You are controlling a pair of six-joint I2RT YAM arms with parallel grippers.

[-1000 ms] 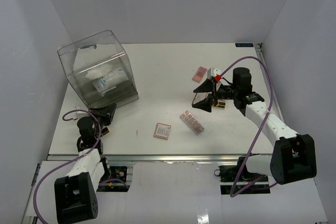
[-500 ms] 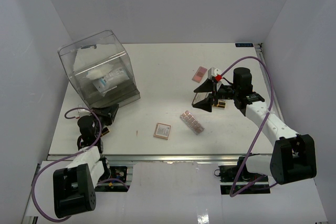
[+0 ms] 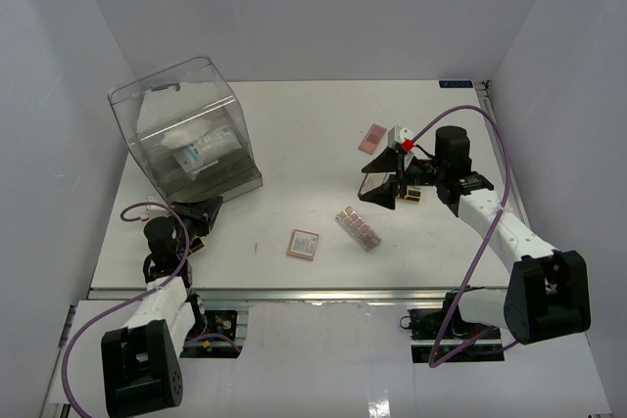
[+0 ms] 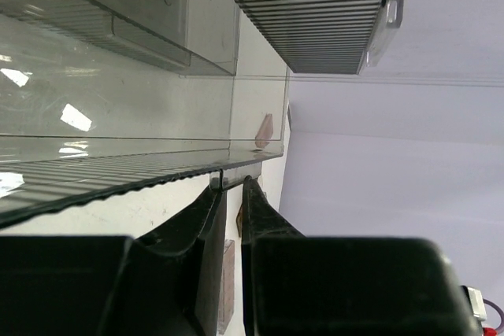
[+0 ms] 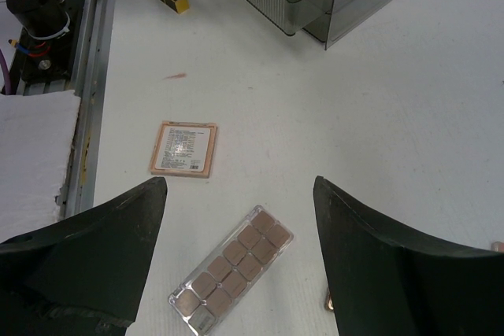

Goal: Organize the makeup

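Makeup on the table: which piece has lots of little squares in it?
The long clear strip of small pink pans, beside the square pink-brown palette. No other piece shows rows of pans.

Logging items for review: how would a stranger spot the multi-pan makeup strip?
From the big clear plastic box at the left rear of the white table, look toward the near middle, where two flat items lie apart. The clear rectangular strip is the right-hand one: long, with two rows of pink pans, unlike the square peach-rimmed palette left of it.

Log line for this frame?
left gripper: shut on box edge | right gripper: open, empty, near strip | square palette: untouched
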